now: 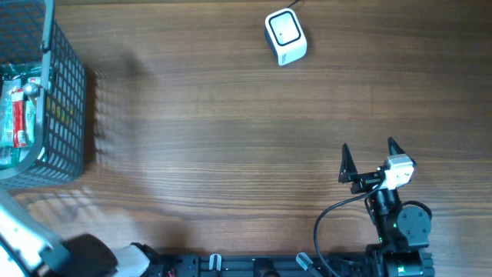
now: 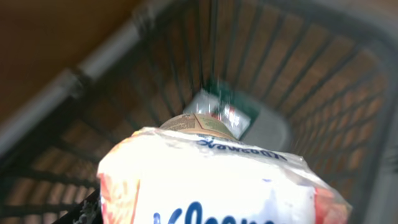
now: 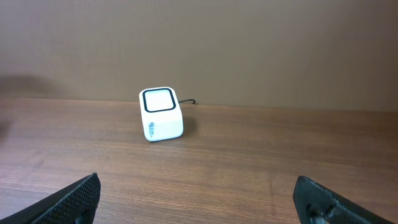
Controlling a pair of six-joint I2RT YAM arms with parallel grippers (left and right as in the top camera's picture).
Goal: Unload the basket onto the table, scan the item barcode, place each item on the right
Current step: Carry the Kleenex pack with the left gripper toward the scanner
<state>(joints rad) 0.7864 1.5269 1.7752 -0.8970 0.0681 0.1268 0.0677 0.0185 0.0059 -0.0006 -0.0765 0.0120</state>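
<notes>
Filling the left wrist view, a white plastic-wrapped packet [image 2: 211,186] hangs above the wire basket [image 2: 93,62] and its other goods. It looks light, soft and crinkly, likely slippery, so a hold across its middle seems safest. The left gripper has hold of it. Across the bare wooden table [image 1: 231,131], the right gripper [image 1: 368,145] stands wide, holding nothing, facing the white scanner [image 1: 285,36] before a plain brown wall.
</notes>
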